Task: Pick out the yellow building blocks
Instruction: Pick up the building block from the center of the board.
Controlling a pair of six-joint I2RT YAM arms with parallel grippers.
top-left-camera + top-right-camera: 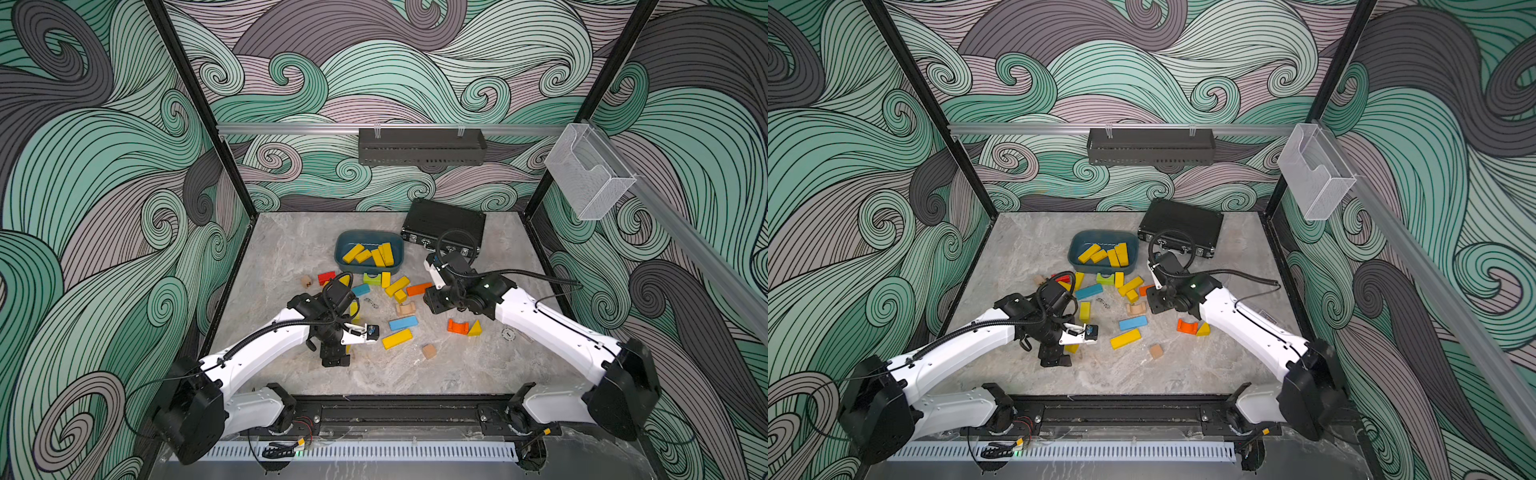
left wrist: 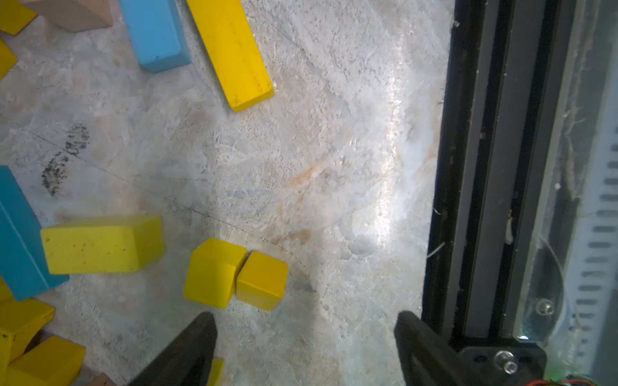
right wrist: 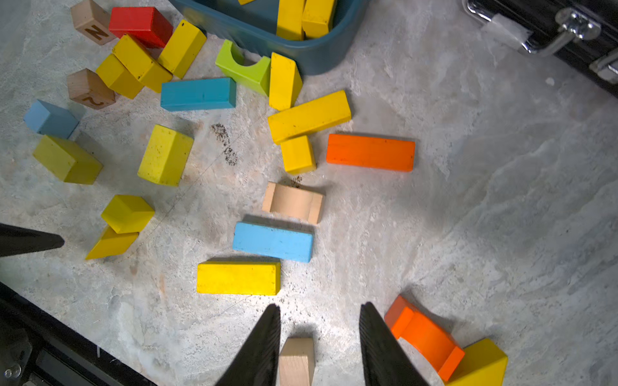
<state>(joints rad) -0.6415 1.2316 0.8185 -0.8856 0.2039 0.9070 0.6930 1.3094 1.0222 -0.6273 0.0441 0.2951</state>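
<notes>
While several yellow building blocks [image 1: 353,252] already lie in the teal bin [image 1: 368,233], many more sit scattered on the table [image 1: 286,249]; the left gripper [image 2: 306,317] hovers wide open and empty just short of two touching yellow cubes [image 2: 214,274]; the right gripper [image 3: 321,306], narrowly parted, holds nothing; next, I judge, the left must descend astride one cube without nudging its neighbour.

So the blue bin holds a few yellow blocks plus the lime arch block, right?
Not quite: the blue bin does hold a few yellow blocks, but the lime arch block lies on the table just outside its wall; the right wrist view shows it.
</notes>
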